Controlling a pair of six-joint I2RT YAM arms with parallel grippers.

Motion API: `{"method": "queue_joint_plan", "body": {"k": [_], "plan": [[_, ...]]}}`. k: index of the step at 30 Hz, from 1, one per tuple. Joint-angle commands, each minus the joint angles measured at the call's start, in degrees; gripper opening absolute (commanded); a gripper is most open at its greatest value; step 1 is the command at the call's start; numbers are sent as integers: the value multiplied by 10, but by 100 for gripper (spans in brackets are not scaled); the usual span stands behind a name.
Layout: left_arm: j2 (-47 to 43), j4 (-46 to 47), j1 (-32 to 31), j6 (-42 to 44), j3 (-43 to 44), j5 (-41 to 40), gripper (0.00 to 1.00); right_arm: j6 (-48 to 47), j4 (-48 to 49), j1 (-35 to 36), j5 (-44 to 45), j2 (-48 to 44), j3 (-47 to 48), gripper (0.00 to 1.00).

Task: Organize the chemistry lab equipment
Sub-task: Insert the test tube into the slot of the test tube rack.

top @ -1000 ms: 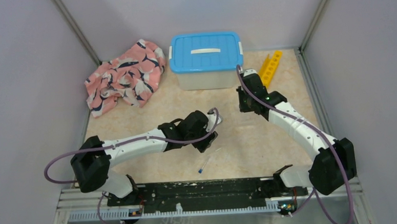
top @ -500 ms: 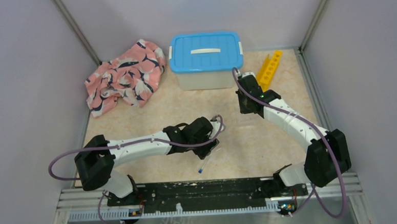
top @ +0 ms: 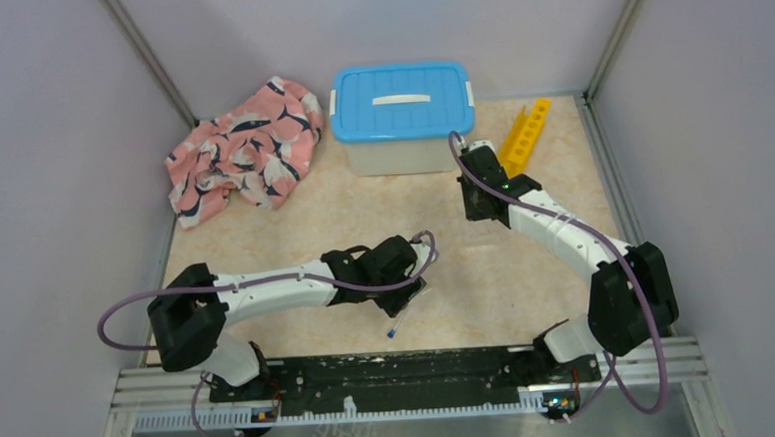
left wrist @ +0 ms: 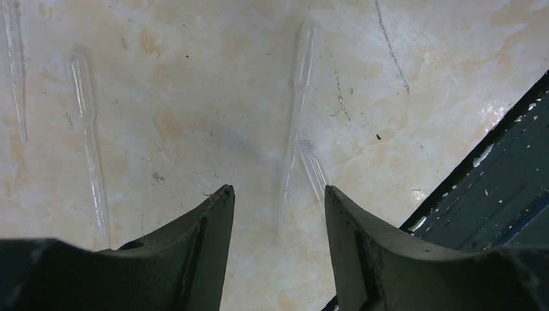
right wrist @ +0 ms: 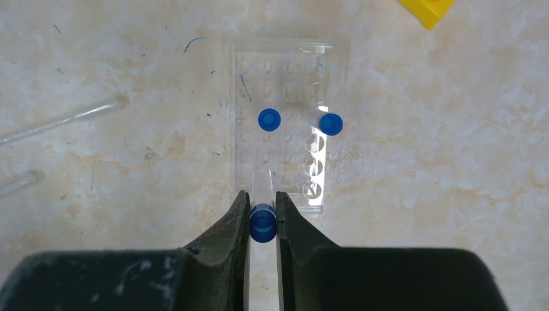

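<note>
Top view: even, diffuse light from above, no hard shadows, only faint soft ones on the desk point(top: 487, 273) under the arms point(top: 267, 282). Walls point(top: 49, 146) read with a slight lavender cast. Mild sheen on the blue lid point(top: 400, 98), nothing clipped. Sharp overall.

Left wrist: left end effector point(left wrist: 277, 191) is underexposed, near-black, little surface detail. Desk is in focus; the clear droppers point(left wrist: 300, 91) are low contrast against it. Specular flecks on the dark rail point(left wrist: 492, 175).

Right wrist: brighter, desk slightly washed out. Glare patches on the clear plastic tray point(right wrist: 281, 155). Right end effector point(right wrist: 262, 197) is a dark silhouette, and the blue cap point(right wrist: 263, 223) between its fingers is a bit soft.
</note>
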Motion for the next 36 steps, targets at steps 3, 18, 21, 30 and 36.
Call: {"method": "queue_joint_plan", "body": {"k": [3, 18, 21, 30, 36], "plan": [[8, -11, -9, -14, -4, -8, 59, -2, 25, 5, 11, 12, -1, 1], [2, -22, -18, -29, -11, -17, 59, 1, 41, 2, 11, 37, -12, 1], [4, -22, -20, -31, -13, -17, 59, 1, 43, 0, 10, 40, -14, 2], [9, -23, -26, -37, -15, -16, 58, 2, 48, -3, 3, 53, -17, 2], [12, -25, -29, -40, -16, -17, 57, 3, 52, -5, 0, 63, -16, 2]]}}
